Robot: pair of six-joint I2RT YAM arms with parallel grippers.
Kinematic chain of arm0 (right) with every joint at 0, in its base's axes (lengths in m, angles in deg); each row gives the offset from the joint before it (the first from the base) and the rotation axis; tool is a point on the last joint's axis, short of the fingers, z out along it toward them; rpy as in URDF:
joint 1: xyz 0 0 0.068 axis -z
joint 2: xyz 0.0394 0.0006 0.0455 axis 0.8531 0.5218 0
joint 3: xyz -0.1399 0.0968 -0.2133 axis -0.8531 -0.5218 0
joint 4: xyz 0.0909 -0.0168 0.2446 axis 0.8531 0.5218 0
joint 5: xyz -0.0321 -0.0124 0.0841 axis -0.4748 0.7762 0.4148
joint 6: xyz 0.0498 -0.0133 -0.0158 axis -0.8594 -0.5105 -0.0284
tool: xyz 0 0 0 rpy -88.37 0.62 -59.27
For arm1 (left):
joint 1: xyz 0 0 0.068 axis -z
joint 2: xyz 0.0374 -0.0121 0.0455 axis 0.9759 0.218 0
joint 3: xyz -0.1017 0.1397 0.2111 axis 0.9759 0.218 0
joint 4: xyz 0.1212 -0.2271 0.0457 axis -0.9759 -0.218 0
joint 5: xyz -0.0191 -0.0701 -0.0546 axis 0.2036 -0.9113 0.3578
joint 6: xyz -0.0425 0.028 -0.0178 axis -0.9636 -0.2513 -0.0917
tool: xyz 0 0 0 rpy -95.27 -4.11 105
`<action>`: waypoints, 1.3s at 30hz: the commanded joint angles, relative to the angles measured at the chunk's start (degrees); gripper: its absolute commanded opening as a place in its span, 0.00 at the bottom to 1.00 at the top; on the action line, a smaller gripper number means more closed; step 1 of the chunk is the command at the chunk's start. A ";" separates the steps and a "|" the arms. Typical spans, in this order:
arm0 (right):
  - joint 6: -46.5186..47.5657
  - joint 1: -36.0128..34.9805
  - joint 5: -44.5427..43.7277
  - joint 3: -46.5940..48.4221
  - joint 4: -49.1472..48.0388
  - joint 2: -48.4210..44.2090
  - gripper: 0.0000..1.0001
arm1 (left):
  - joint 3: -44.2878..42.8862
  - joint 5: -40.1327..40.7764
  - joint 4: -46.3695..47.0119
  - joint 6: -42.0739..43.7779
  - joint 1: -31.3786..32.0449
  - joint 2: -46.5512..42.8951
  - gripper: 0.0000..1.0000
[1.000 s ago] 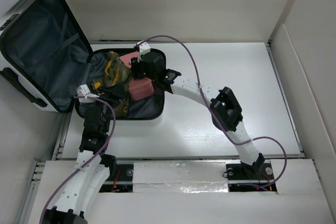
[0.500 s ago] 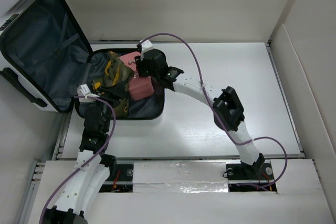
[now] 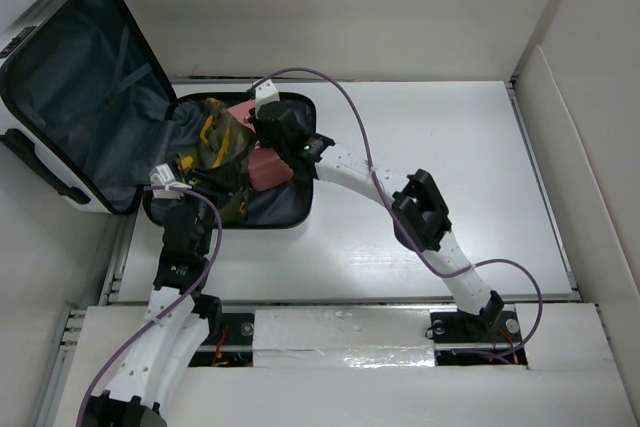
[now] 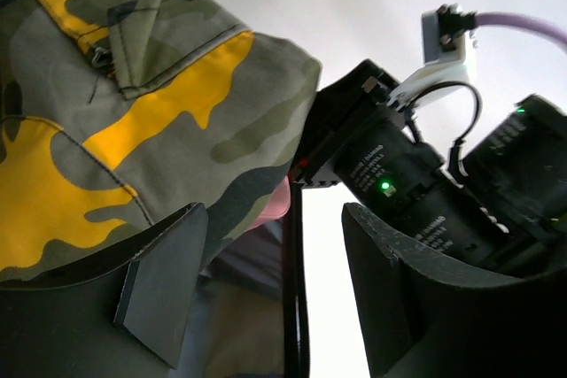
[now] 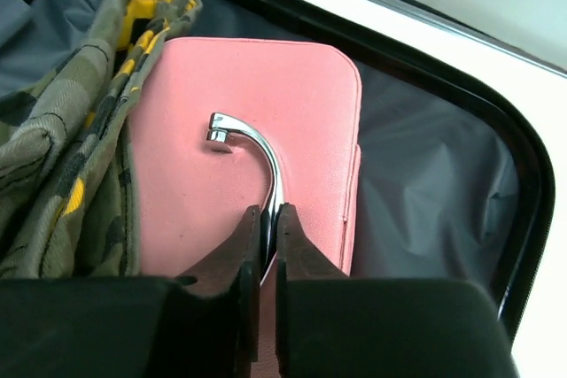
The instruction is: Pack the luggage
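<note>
The luggage (image 3: 70, 77) lies open: its lid leans at the far left, and its base (image 3: 290, 215) sits on the table. In the base lie a camouflage garment (image 3: 215, 137) and a small pink case (image 3: 268, 169). My right gripper (image 5: 268, 214) is shut on the pink case's (image 5: 292, 104) curved silver handle (image 5: 259, 143), beside the garment (image 5: 62, 148). It shows over the base in the top view (image 3: 268, 132). My left gripper (image 4: 275, 245) is open and empty at the base's near rim (image 4: 292, 307), beside the garment (image 4: 133, 104). It also shows in the top view (image 3: 215, 179).
The white table (image 3: 440, 177) stretches to the right of the luggage. White walls close in the far, left and right sides. The right arm's elbow (image 3: 420, 212) hangs over the table's middle. Purple cables loop above both arms.
My right arm has swung a little to the left, its wrist turning over the pink case while closing on the handle. The left arm has barely moved.
</note>
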 commanded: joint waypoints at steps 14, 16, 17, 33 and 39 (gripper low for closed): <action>3.27 2.02 -1.99 -4.15 1.97 -1.34 0.00 | 0.48 0.88 3.51 -0.66 -0.02 -1.02 0.59; -0.93 4.56 3.09 -7.48 -2.58 -6.79 0.00 | 0.48 1.06 3.51 -0.66 -0.02 -1.02 0.59; -2.09 5.53 4.69 -8.55 -4.35 -8.55 0.00 | 0.48 1.14 3.42 -0.66 -0.02 -1.02 0.59; -13.09 15.91 24.40 -3.47 -11.93 -20.35 0.00 | 0.66 1.32 7.63 -0.83 -0.02 3.81 0.59; -9.14 15.30 22.64 9.44 -3.09 -15.96 0.00 | 0.66 -0.43 11.86 -1.01 -0.02 12.06 0.59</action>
